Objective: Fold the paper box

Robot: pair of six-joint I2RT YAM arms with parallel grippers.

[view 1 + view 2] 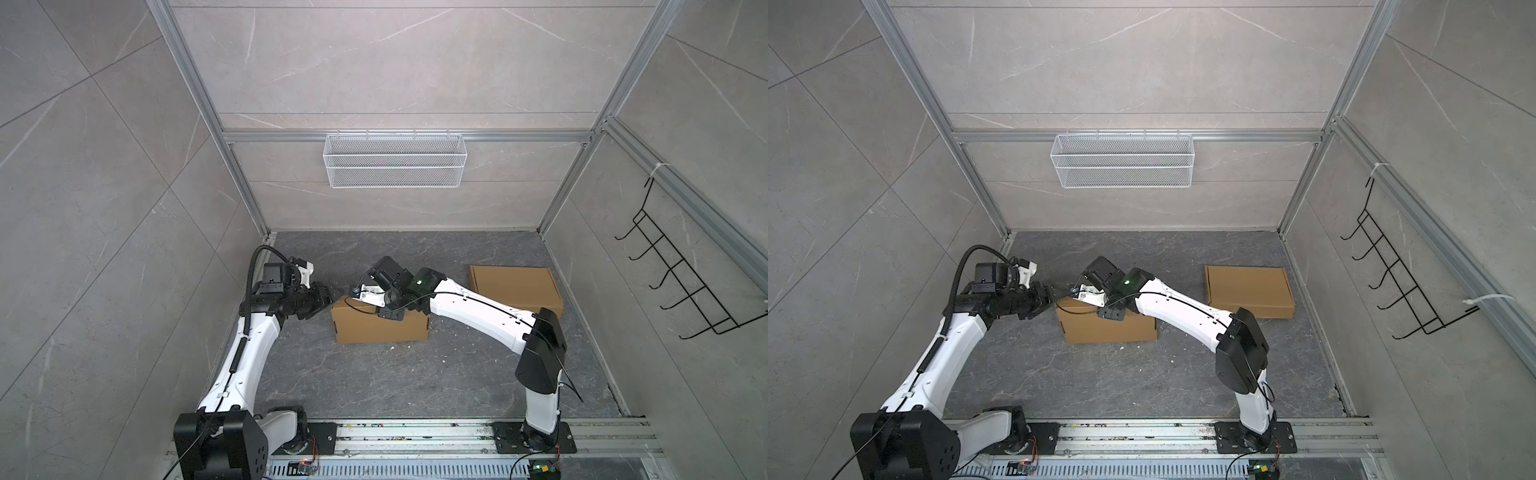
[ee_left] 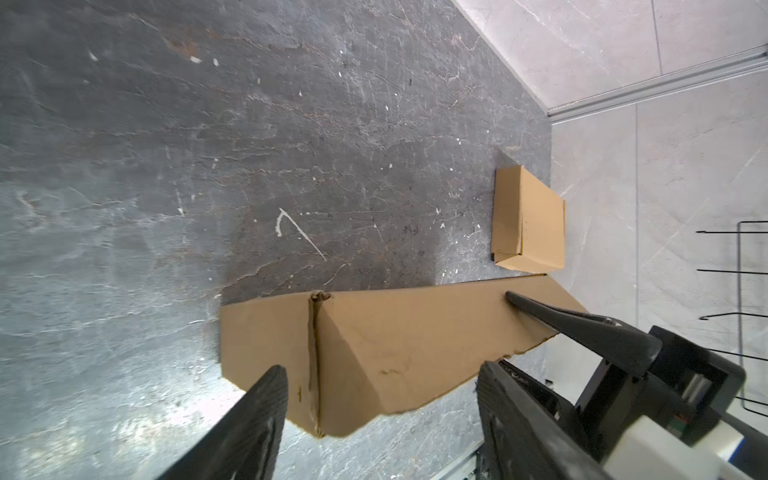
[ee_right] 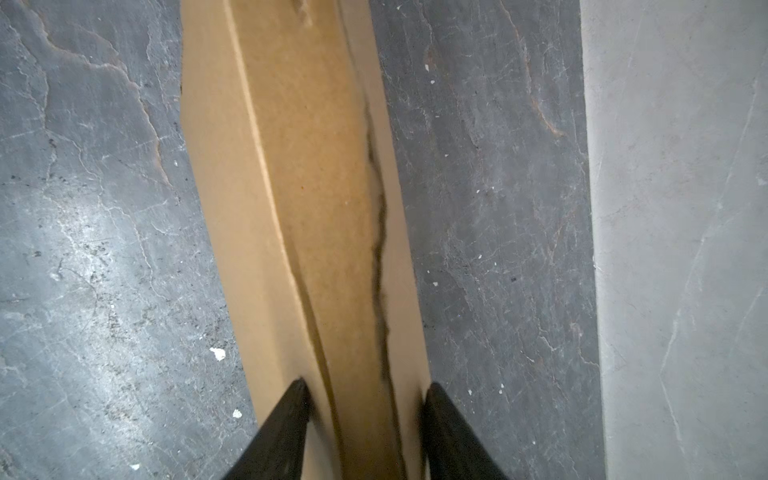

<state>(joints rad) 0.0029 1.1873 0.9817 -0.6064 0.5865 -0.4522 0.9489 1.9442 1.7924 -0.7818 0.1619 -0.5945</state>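
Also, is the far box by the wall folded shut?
Shut: the far box shows a flat closed lid in both top views.

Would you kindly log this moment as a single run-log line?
task: fold paper box | left gripper: open, at box's left end | right gripper: closed on box | second box: folded, back right
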